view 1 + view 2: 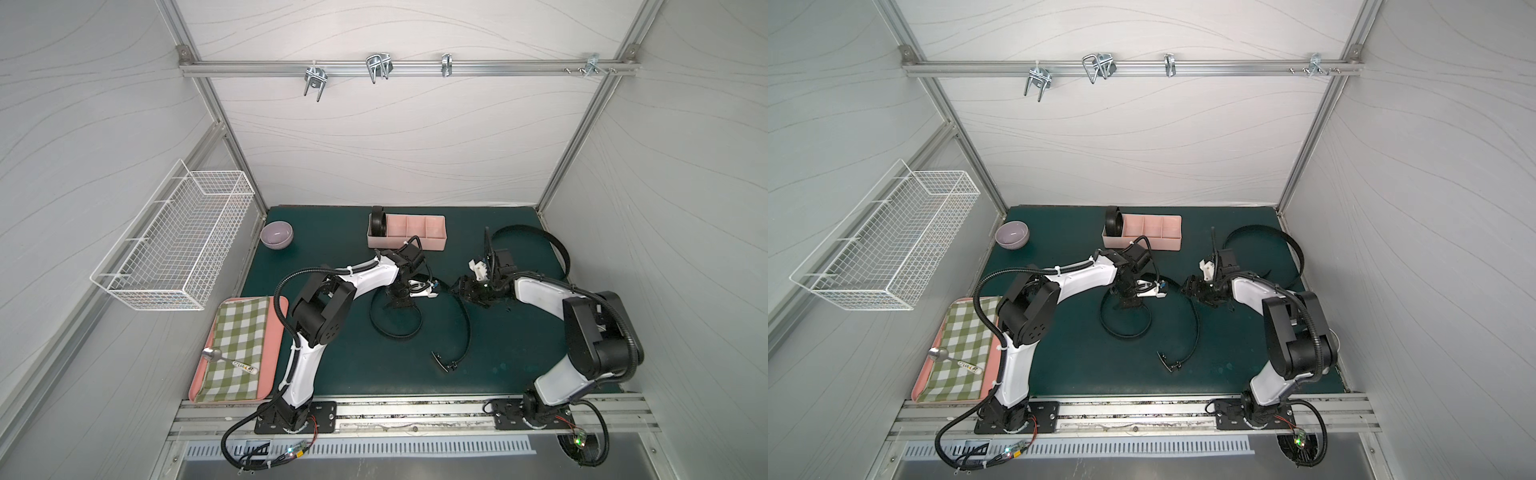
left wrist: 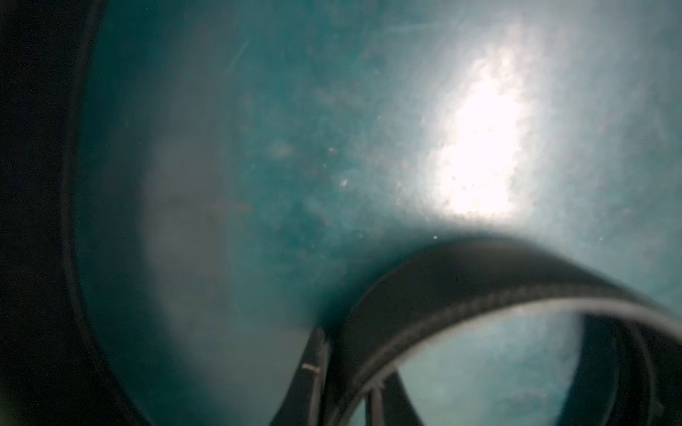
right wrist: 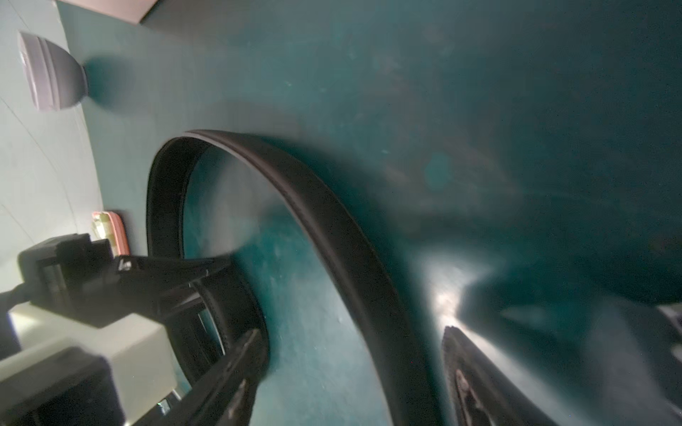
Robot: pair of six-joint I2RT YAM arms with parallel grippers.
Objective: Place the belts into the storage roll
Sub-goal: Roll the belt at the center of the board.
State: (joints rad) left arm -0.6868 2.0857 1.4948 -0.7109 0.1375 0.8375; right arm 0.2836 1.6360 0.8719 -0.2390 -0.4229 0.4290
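The storage roll [image 1: 407, 244] [image 1: 1142, 243] stands at the back of the green mat, with one coiled belt [image 1: 379, 222] [image 1: 1113, 220] upright in its left end compartment. A second belt [image 1: 466, 320] [image 1: 1195, 328] lies mid-mat as a loop and a long arc ending in a buckle. My left gripper [image 1: 401, 305] [image 2: 347, 376] points down at the loop and is shut on this belt [image 2: 479, 280]. My right gripper [image 1: 469, 291] [image 3: 350, 376] is open, low over the mat, and the belt [image 3: 332, 228] runs between its fingers. A third belt [image 1: 536, 232] curves at the back right.
A white wire basket [image 1: 178, 245] hangs on the left wall. A purple bowl [image 1: 276, 235] sits at the back left. A flat pink tray [image 1: 276, 332] with a checked cloth and a spoon lies front left. Metal hooks [image 1: 378, 66] hang on the rear rail.
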